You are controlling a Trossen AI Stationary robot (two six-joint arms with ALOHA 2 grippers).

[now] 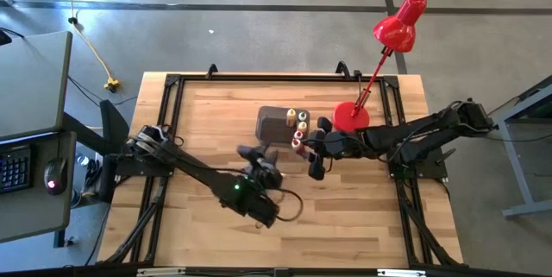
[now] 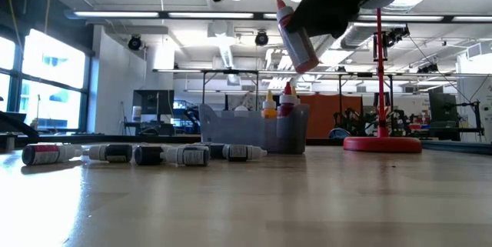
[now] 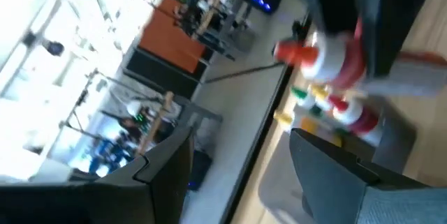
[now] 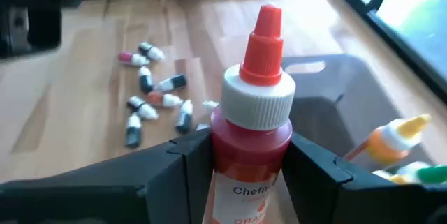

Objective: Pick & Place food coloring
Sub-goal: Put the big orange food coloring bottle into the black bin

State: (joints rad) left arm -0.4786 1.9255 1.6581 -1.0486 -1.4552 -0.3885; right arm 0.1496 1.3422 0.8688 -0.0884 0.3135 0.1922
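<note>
My right gripper (image 4: 250, 172) is shut on a food coloring bottle (image 4: 255, 112) that has a red body, a white collar and a red nozzle. It hangs in the air near the dark grey bin (image 1: 272, 122), with the bottle (image 2: 296, 35) tilted. Stubby bottles (image 2: 277, 108) stand upright in the bin. Several small vials (image 2: 138, 153) lie on their sides on the table. My left gripper (image 1: 256, 158) hovers open above the table's middle, its fingers (image 3: 167, 175) holding nothing. My right gripper pinches the bottle's red body (image 4: 248, 147) just below the white collar, one finger on each side. The fingers come from the table's right side, slanting down. The bottle is lifted clear of table and bin, tilted, with its nozzle (image 2: 281, 7) uppermost.
A red desk lamp (image 1: 392, 35) stands with its round base (image 1: 349, 115) right of the bin, behind my right arm. The loose vials (image 4: 150, 91) lie scattered in front of the bin. Bare wood lies toward the near edge. A desk with a keyboard stands off the table's left side.
</note>
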